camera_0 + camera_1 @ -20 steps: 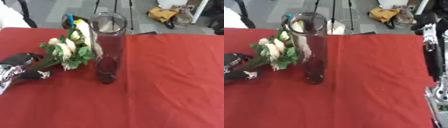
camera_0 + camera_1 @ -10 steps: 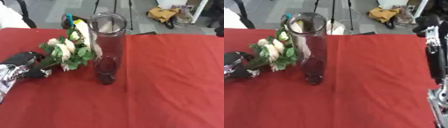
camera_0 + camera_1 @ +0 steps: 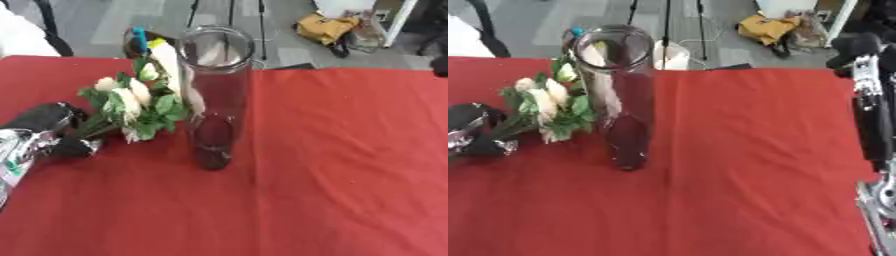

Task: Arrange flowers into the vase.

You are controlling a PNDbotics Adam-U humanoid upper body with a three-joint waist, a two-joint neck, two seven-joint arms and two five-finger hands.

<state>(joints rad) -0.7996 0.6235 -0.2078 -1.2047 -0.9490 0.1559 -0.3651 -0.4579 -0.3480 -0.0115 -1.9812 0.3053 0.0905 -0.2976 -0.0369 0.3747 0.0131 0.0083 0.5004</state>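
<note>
A tall clear glass vase (image 3: 214, 95) stands upright on the red tablecloth (image 3: 332, 165), left of centre, and looks empty. Just left of it is a bunch of cream flowers with green leaves (image 3: 136, 102), its heads leaning against the vase wall. The stems run down left into my left hand (image 3: 48, 122), black and silver at the left edge, which is curled round them. My right arm runs up the right edge of the right eye view, with its hand (image 3: 856, 47) as a dark shape at the top, far from the vase.
Beyond the table's far edge there is grey floor with tripod legs (image 3: 667, 30), a yellow bag (image 3: 325, 27) and a white bucket (image 3: 674, 54). Wide red cloth lies between the vase and my right arm.
My left hand has closed further round the flower stems. The vase has not moved.
</note>
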